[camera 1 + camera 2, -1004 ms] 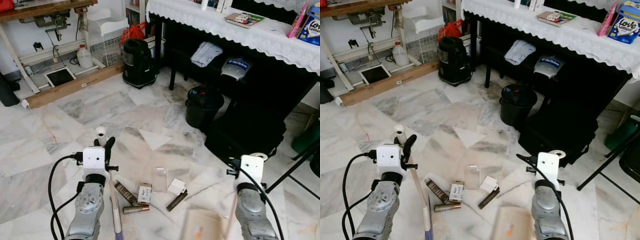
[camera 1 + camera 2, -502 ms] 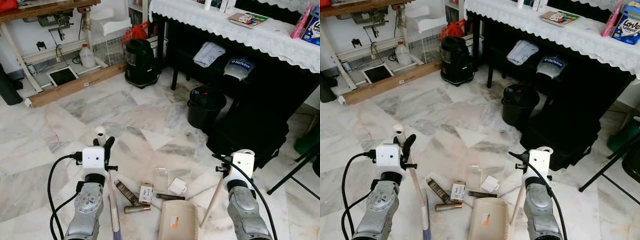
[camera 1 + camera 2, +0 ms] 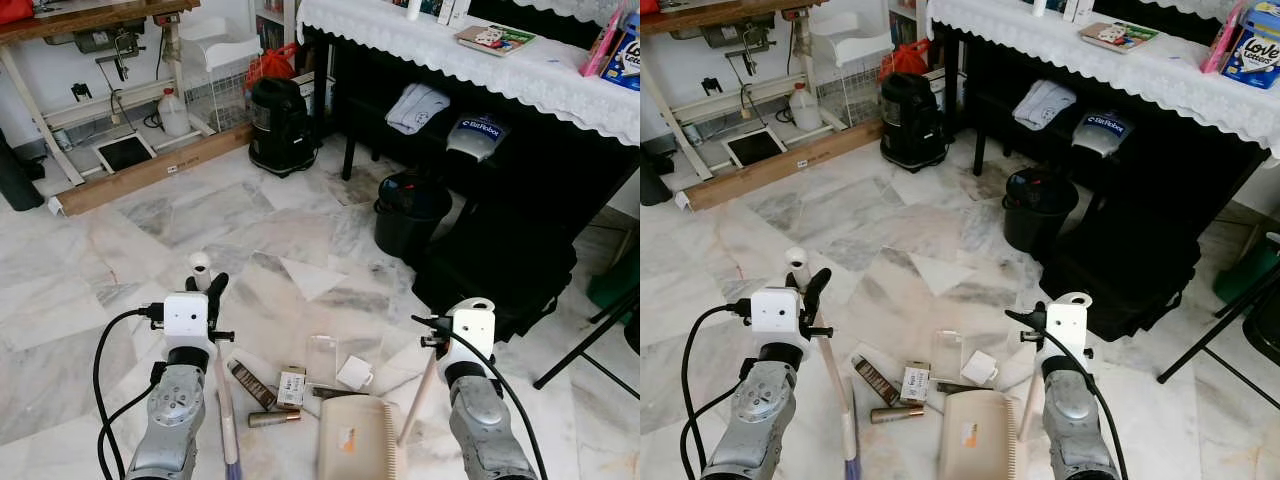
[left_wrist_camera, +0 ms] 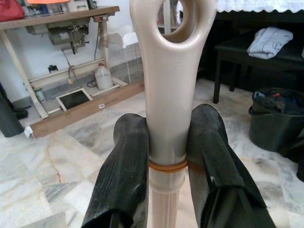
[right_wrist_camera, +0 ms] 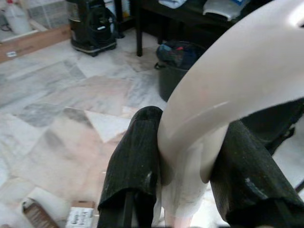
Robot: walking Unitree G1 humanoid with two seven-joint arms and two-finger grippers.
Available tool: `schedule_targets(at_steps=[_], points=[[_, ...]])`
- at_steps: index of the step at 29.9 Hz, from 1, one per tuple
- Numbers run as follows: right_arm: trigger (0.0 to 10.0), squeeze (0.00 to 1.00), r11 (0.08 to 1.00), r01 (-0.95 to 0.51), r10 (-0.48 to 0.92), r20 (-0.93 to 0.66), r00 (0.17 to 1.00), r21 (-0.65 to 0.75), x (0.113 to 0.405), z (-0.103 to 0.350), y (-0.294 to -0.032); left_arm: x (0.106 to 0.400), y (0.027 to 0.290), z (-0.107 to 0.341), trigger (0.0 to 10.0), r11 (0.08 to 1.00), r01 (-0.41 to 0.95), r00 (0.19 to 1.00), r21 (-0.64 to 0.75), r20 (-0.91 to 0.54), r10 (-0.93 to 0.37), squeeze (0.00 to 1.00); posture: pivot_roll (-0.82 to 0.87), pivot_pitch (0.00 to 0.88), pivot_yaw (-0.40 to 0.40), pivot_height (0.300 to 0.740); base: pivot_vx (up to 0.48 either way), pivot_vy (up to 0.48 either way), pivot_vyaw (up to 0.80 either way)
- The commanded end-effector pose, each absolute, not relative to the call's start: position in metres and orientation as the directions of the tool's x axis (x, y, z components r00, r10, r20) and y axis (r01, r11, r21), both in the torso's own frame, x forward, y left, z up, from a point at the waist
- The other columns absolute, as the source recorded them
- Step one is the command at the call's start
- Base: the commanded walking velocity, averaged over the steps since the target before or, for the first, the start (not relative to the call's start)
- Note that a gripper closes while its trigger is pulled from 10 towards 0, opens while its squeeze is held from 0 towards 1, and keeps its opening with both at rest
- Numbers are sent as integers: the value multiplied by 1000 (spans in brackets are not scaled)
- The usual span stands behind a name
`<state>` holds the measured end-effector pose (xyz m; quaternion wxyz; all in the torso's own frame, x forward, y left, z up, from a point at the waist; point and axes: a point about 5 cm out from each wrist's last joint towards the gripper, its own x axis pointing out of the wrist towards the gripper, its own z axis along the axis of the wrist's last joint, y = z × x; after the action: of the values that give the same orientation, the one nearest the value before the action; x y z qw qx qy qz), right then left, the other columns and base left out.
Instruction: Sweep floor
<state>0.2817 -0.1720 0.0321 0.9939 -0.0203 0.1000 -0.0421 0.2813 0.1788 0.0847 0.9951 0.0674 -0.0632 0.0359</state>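
My left gripper (image 3: 207, 290) is shut on the beige broom handle (image 3: 222, 398), just below its ring end (image 4: 170, 28). The broom's purple head (image 3: 232, 466) sits low by the frame's bottom edge. My right gripper (image 3: 468, 308) is shut on the dustpan's beige handle (image 3: 418, 393). The beige dustpan (image 3: 352, 438) lies flat on the marble floor between my arms. Just beyond its front edge lies litter: a brown tube (image 3: 250, 384), a small box (image 3: 291, 386), a clear plastic piece (image 3: 322, 359), a white cup (image 3: 355, 374) and a bronze cylinder (image 3: 272, 418).
A black bucket (image 3: 409, 210) and a black case (image 3: 495, 265) stand ahead to the right, under a table with a white lace cloth (image 3: 480, 60). A black vacuum (image 3: 279, 125) is further back. A wooden plank (image 3: 150, 170) lies at the back left, and a tripod leg (image 3: 590, 340) at the right.
My right arm has swung left with the dustpan, which now lies flat close behind the litter. The left gripper and broom have hardly moved.
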Motion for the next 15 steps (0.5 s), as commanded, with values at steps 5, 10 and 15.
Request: schedule_targets(at_steps=[5,10,15], points=[[10000,0,995,66,-78,-167,983,-75,285,33,-172,282,183,92,10000,986,-96,984,140,164,72,0,80,50,-51,740,0,0,0],[10000,0,994,58,-73,-160,984,-97,285,32,-172,280,190,90,10000,983,-95,987,159,147,71,0,84,57,-48,740,0,0,0],[10000,0,992,56,-73,-150,986,-117,285,33,-172,278,195,86,10000,981,-87,991,172,120,67,0,86,60,-47,740,0,0,0]])
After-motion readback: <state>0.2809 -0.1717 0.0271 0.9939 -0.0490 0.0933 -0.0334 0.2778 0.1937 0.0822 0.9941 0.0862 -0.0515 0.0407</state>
